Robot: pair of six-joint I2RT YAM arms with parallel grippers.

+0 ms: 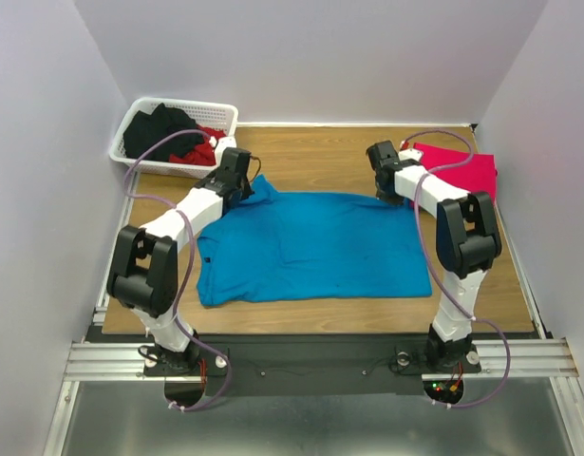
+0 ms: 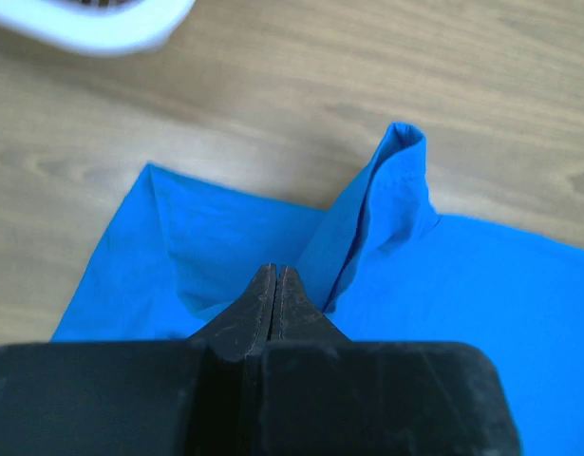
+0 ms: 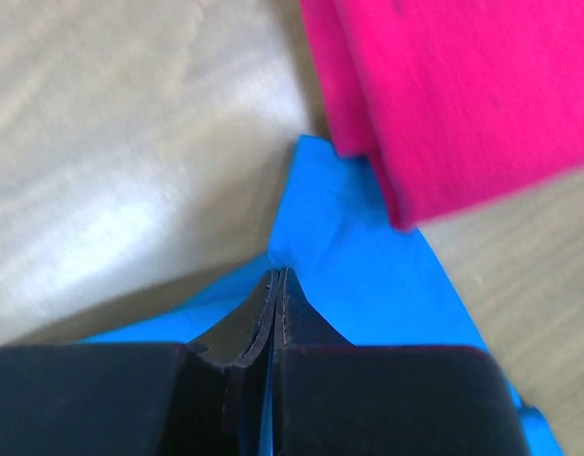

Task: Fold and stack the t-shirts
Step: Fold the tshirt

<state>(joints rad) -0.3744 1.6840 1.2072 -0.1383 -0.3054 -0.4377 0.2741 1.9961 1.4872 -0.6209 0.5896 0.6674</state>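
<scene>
A turquoise-blue t-shirt (image 1: 315, 247) lies spread across the middle of the wooden table. My left gripper (image 1: 246, 183) is shut on its far left corner; in the left wrist view the closed gripper (image 2: 275, 271) pinches blue cloth (image 2: 386, 218) that rises in a fold. My right gripper (image 1: 394, 190) is shut on the shirt's far right corner, with blue cloth (image 3: 367, 256) showing between the closed right gripper (image 3: 277, 275) jaws. A folded pinkish-red t-shirt (image 1: 462, 169) lies at the far right, close beside the right gripper, and shows again as red cloth (image 3: 462, 95).
A white lattice basket (image 1: 140, 119) at the far left corner holds dark and red clothes, and its rim (image 2: 92, 28) appears in the left wrist view. White walls close in the table on three sides. The table's near edge runs along a metal rail (image 1: 320, 356).
</scene>
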